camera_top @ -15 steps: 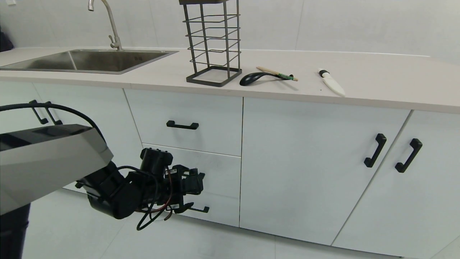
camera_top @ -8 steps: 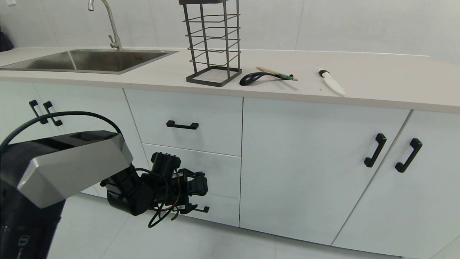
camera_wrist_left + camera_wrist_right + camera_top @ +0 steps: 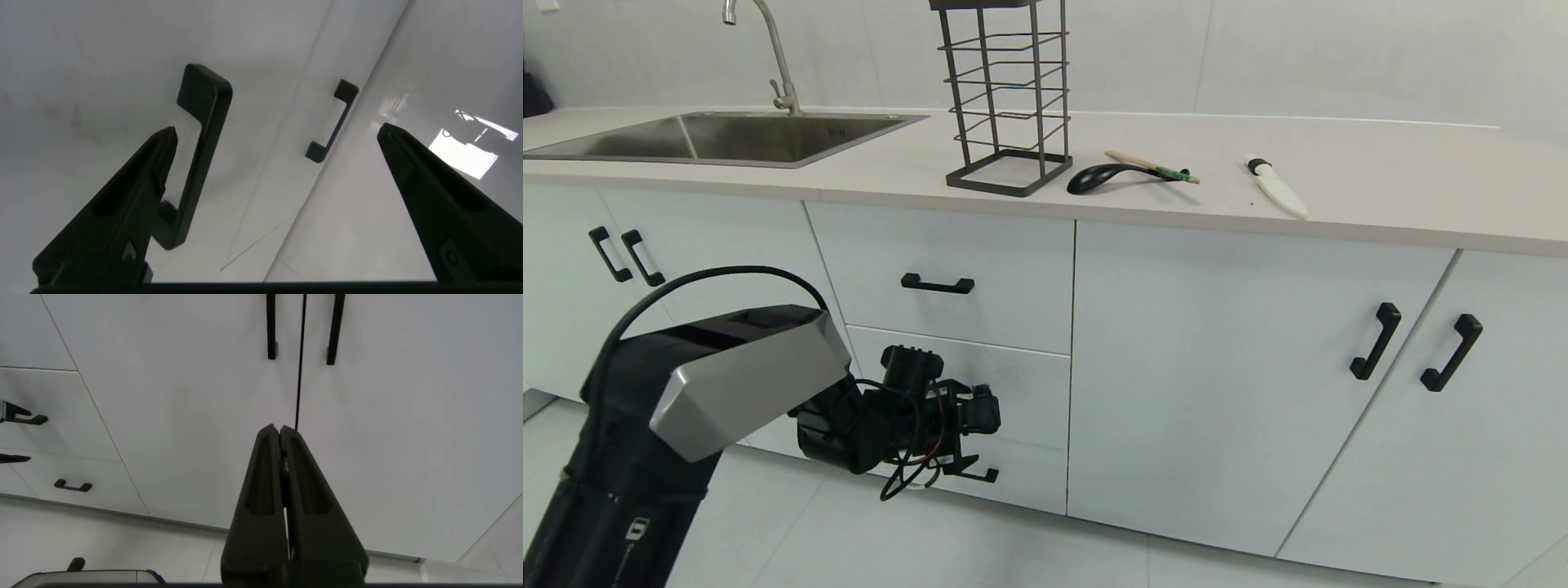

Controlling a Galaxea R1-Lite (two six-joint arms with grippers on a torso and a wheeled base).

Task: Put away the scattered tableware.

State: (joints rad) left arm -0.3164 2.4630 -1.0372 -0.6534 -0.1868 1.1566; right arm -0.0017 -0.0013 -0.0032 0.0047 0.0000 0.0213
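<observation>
On the countertop (image 3: 1380,163) lie a black spoon (image 3: 1098,175), a pair of wooden chopsticks (image 3: 1152,167) and a white knife with a black collar (image 3: 1276,188). A tall black wire rack (image 3: 1009,98) stands just left of the spoon. My left gripper (image 3: 984,418) hangs far below them, in front of the lower drawer. It is open, and the lower drawer's black handle (image 3: 198,155) sits close beside one finger (image 3: 122,220). My right gripper (image 3: 280,431) is shut on nothing and faces the white cabinet doors (image 3: 392,441).
A steel sink (image 3: 727,135) with a faucet (image 3: 776,57) is at the counter's left end. The upper drawer handle (image 3: 937,285) and a pair of door handles (image 3: 1413,347) stick out from the cabinet fronts. The tiled floor (image 3: 980,547) lies below.
My left arm has swung to the right, carrying its open gripper closer to the lower drawer front. The tableware on the counter has not moved.
</observation>
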